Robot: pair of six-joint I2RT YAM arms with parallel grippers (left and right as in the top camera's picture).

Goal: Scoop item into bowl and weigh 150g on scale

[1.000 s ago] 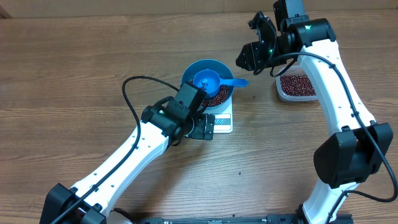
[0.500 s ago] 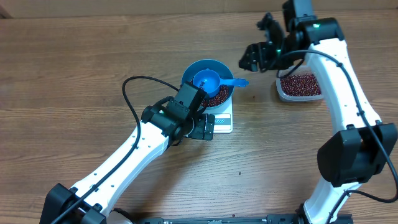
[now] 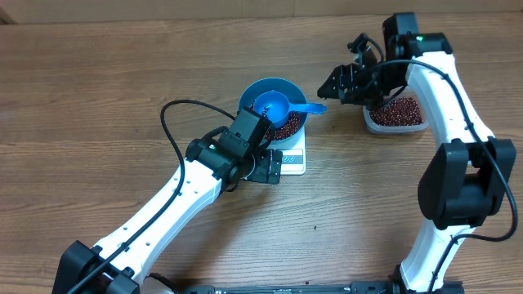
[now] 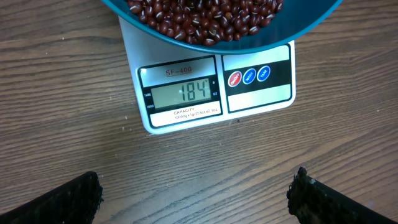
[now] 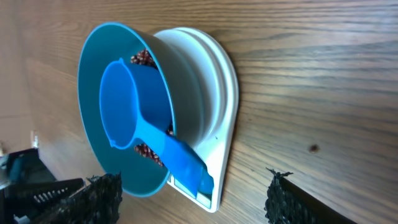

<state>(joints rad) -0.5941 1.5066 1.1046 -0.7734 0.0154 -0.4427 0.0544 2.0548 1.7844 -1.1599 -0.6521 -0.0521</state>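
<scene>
Bowl of beans sits on scale, with the blue scoop resting inside, handle out over the rim. Left jaws spread wide, empty, low over counter just in front of the scale's display. Right jaws spread, empty, just beyond scoop handle, not touching, between bowl and clear tub

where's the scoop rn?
Overhead view, table centre: the scoop lies in the bowl on the scale, its handle over the rim toward the bean tub on the right.
</scene>
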